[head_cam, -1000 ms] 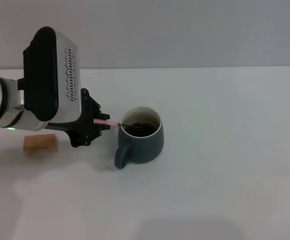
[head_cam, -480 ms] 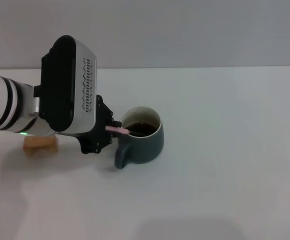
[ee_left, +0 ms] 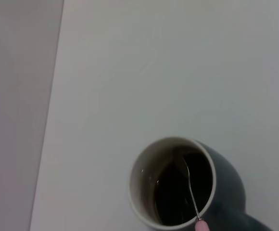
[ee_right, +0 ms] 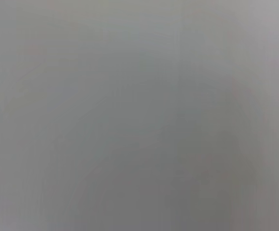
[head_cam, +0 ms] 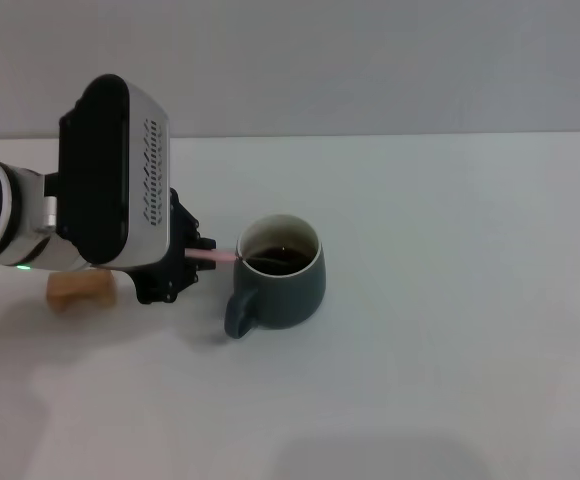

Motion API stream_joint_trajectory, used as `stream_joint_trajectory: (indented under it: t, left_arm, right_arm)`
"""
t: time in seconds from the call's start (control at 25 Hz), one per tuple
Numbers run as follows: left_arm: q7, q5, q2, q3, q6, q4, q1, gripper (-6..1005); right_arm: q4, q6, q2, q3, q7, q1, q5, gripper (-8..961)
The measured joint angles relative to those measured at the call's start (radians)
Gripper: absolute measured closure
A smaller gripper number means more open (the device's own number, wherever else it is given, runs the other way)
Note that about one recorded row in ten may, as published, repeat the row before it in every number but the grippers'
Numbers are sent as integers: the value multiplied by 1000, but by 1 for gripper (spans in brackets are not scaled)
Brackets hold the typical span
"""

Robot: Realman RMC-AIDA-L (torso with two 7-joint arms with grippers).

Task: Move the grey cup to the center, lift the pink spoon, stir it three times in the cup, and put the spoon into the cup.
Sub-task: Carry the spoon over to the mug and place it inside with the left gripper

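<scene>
1. Head view: the left gripper (head_cam: pixel 192 257) has drawn back toward the worktop's left edge since half a second ago, clamped on the spoon (head_cam: pixel 213 256), its bowl still inside the cup (head_cam: pixel 278 283) mid-worktop. A stirring stroke, likely.
2. Left wrist view: the spoon's neck (ee_left: pixel 191 191) dips into dark liquid.
3. Right wrist view: blank; right gripper unseen.

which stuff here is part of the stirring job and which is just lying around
Part of the job: grey cup; pink spoon, its bowl in the cup; left hand holding the spoon.
Just lying about: tan wooden block, behind the left arm.
</scene>
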Motion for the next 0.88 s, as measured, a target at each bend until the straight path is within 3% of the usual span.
stream_joint_trajectory:
  t: [0.52, 0.88]
  left_arm:
    - [3, -6, -2, 13, 40, 50, -57, 866]
    - [-1, -7, -3, 58, 33, -13, -35, 866]
  right_arm:
    - [-1, 0, 0, 0, 0, 6, -1, 953]
    - [-10, 0, 0, 0, 0, 6, -1, 954]
